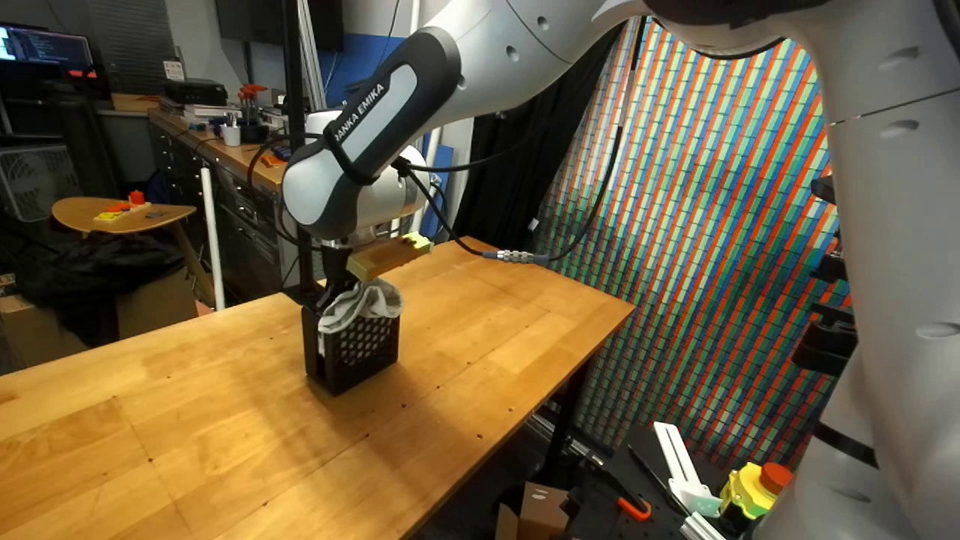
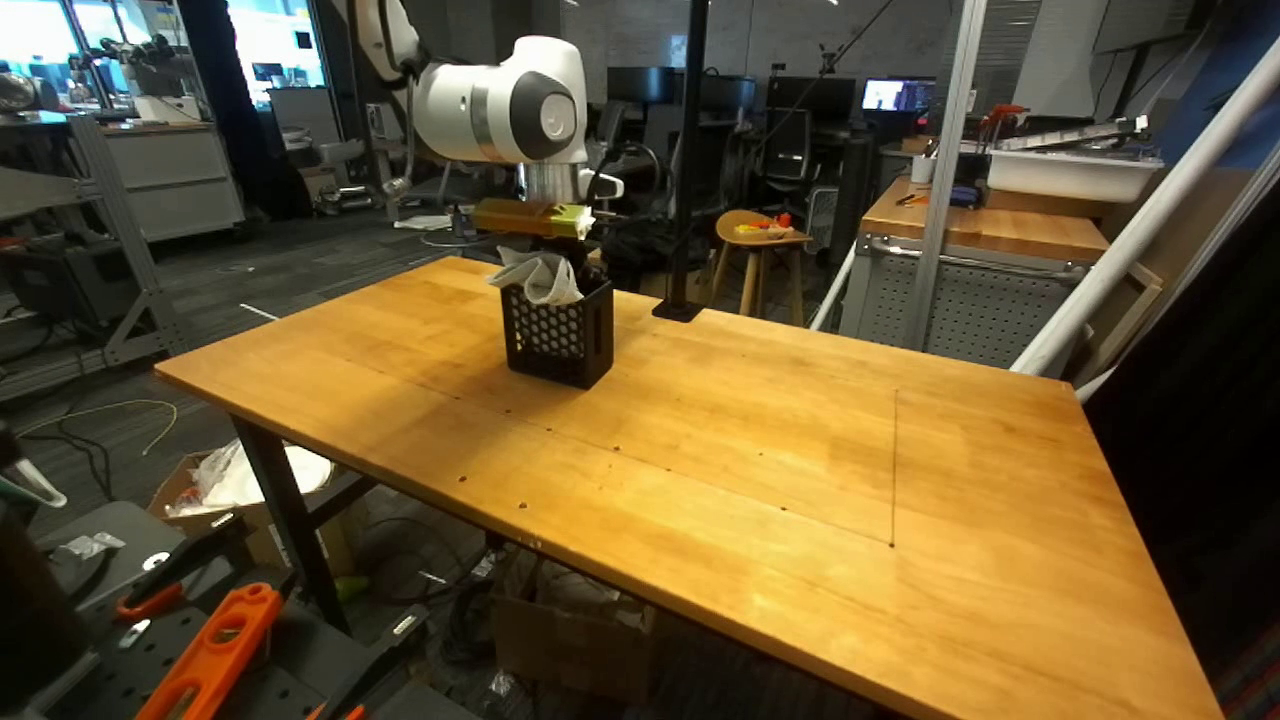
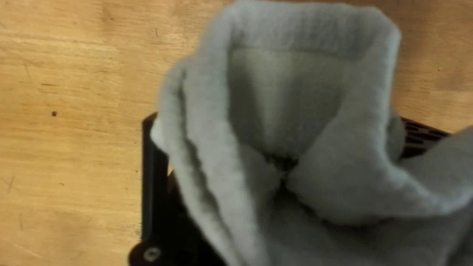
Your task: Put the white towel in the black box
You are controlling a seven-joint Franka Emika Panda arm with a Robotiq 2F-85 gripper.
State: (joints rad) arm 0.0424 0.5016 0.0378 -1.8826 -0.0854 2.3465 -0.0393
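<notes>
the white towel (image 1: 365,303) bunches under the claw (image 1: 335,291), atop the black box (image 1: 364,352). whether gripped, i cannot tell.

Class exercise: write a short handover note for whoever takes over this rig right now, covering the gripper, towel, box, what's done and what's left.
Gripper: at the opening of the black box; its grip is hidden, so open or shut cannot be told, though gathered folds in the wrist view hint at a hold.
White towel: bunched at the top of the box, partly over the rim; how much is inside is hidden.
Black box: upright on the wooden table.
Done: towel is at the box.
Left: probably work the rest inside, let go if holding, back off.
</notes>
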